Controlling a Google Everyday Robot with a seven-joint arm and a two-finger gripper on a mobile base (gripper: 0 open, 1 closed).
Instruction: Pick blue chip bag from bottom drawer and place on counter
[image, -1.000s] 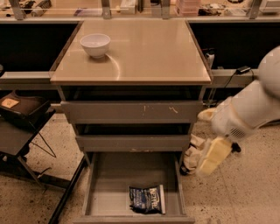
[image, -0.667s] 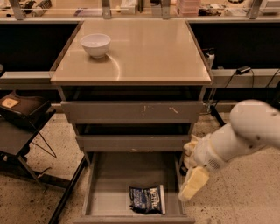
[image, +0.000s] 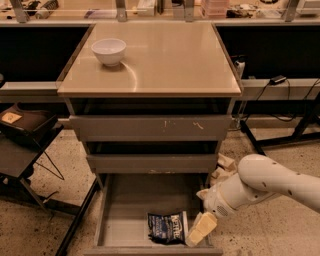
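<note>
The blue chip bag (image: 166, 226) lies crinkled on the grey floor of the open bottom drawer (image: 125, 212), near its front right. My gripper (image: 201, 228) hangs low over the drawer's right side, just right of the bag, at the end of the white arm (image: 265, 182) that reaches in from the right. It holds nothing that I can see. The tan counter (image: 165, 60) tops the cabinet above the two upper drawers, which stand slightly open.
A white bowl (image: 109, 51) sits on the counter's back left. A dark stand with a brown tray (image: 25, 127) is to the left of the cabinet. Cables and a black frame (image: 280, 100) are at the right. Speckled floor surrounds the drawer.
My arm has dropped and swung left, bringing the gripper from beside the cabinet's right edge down to the drawer, next to the bag. The bag has not moved.
</note>
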